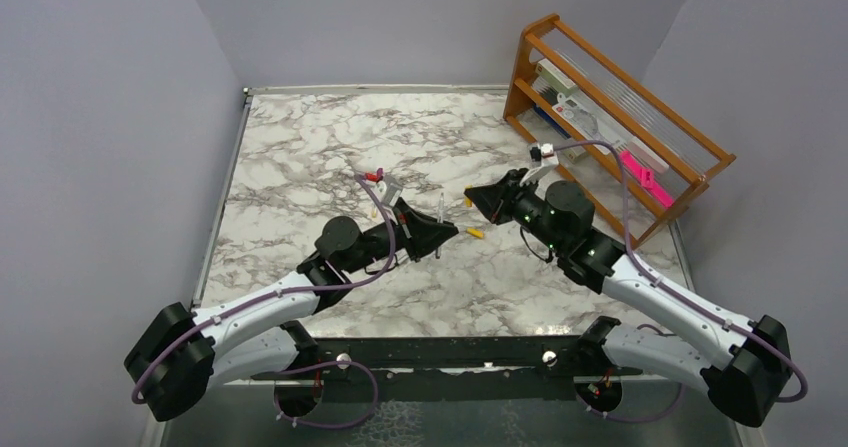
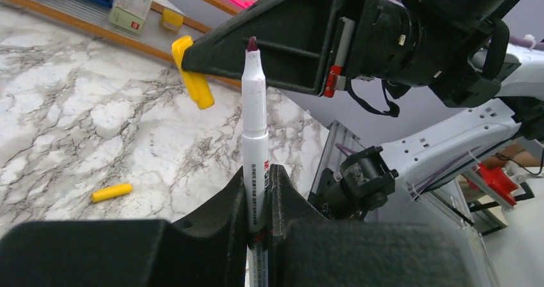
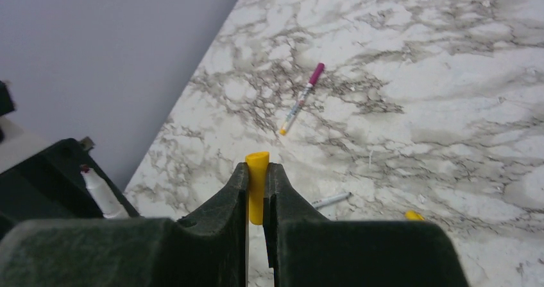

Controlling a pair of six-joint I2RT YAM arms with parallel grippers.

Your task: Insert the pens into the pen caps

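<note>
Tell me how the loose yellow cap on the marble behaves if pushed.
Round and lying on its side on the smooth table, the loose yellow cap would probably roll or skid. It looks tiny, so likely very light. Its twin looks undeformed in the right end effector, suggesting stiff plastic.

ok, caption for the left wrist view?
Left gripper holds a pen upright, tip bare; right gripper holds a yellow cap near the tip; spare yellow cap lies on the table.

The pen [image 2: 254,117] between matt black fingers [image 2: 221,216] is seen as glossy white plastic, the cap [image 3: 257,171] as smooth yellow plastic.
</note>
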